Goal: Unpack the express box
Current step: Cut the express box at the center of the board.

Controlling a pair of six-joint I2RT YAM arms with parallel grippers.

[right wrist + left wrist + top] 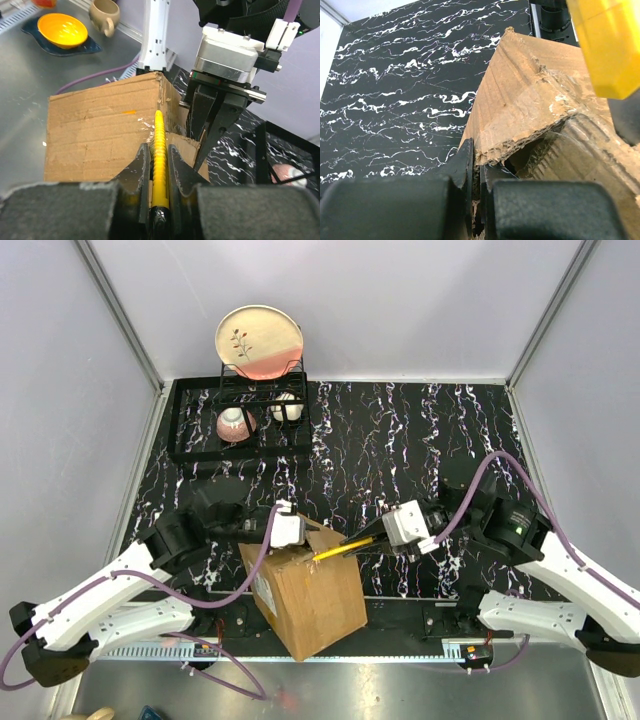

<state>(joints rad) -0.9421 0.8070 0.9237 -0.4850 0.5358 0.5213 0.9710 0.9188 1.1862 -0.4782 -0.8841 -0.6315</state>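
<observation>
Express box (310,605) stands on the dark marbled worktop (400,430) close to its near edge, between the two arms and turned at an angle to them, top face up. Both arms reach in over that top.

The left end effector (477,170) is closed down tight at the box's far upper corner. In its wrist view the ragged edge of a cardboard flap runs in between the black fingers, so it appears to be pinching that flap. The right end effector (159,155) is clamped around a slim yellow tool (335,551) (a cutter, by the look of its ribbed handle, though the tip is too small to make out). The tool lies along the top of the express box and points towards the corner the left arm holds.

As for progress, I would call this the opening stage, and an early one. The corner near the left fingers is torn, its paper skin is scuffed away, and a dark gap shows beneath the lifted edge. So the seal has been broken there at least. The top beside it looks bent and partly open. No contents can be seen, and nothing that looks unpacked lies beside the box.

What seems left is most of the job. The seam must be parted along its length, the flaps folded back, and whatever is inside lifted out.

A black dish rack (240,415) holding a plate and bowls sits well apart at the far left of the worktop.
</observation>
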